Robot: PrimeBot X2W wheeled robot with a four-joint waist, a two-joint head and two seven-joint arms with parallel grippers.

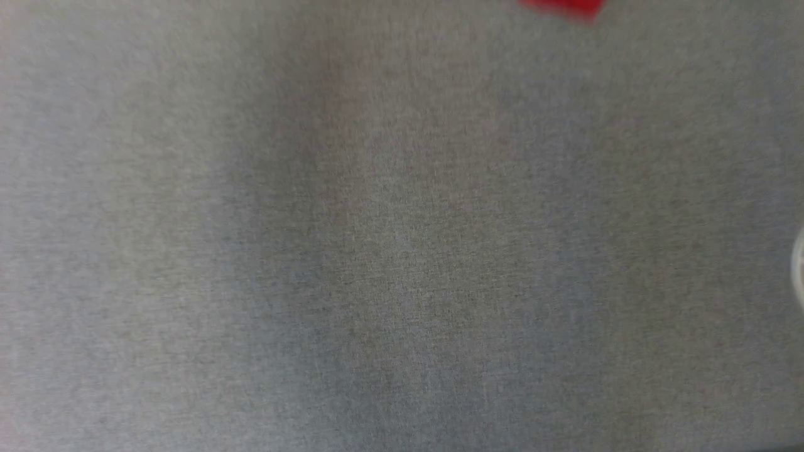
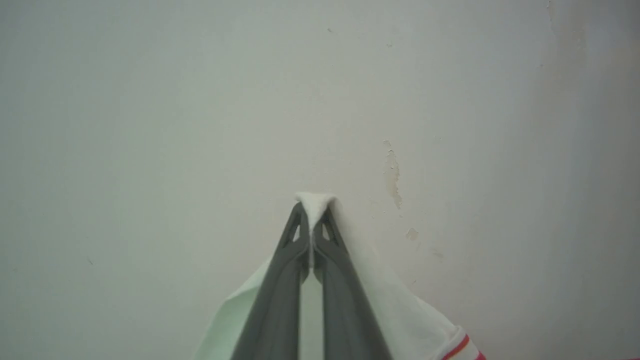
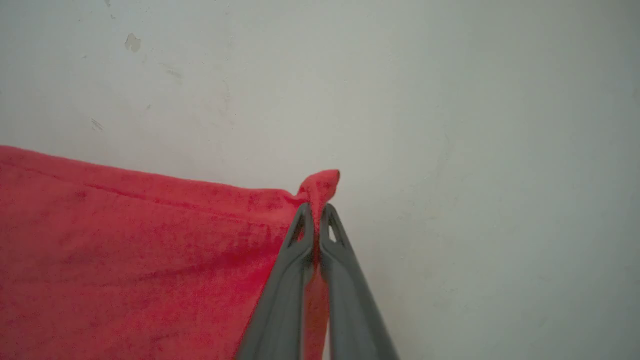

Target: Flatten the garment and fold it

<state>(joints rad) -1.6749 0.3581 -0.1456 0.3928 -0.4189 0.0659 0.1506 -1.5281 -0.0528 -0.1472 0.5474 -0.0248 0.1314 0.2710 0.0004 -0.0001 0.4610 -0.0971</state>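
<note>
In the left wrist view my left gripper [image 2: 313, 212] is shut on a pinch of the garment's white sleeve [image 2: 400, 310], whose red-and-white striped trim [image 2: 457, 346] shows at the bottom right. My right gripper [image 3: 316, 212] is shut on a corner of the garment's red body [image 3: 125, 240], which spreads away to the left of that view. Both pinches are held up against a pale wall. The head view catches a small red scrap of the garment [image 1: 565, 7] at its top edge. The letters and numbers are hidden.
A grey cloth-covered surface [image 1: 377, 251] spreads across the head view, blurred. A pale rounded thing [image 1: 799, 270] pokes in at its right edge. The wall [image 2: 200, 100] behind both grippers is off-white with chipped paint spots [image 2: 392, 172].
</note>
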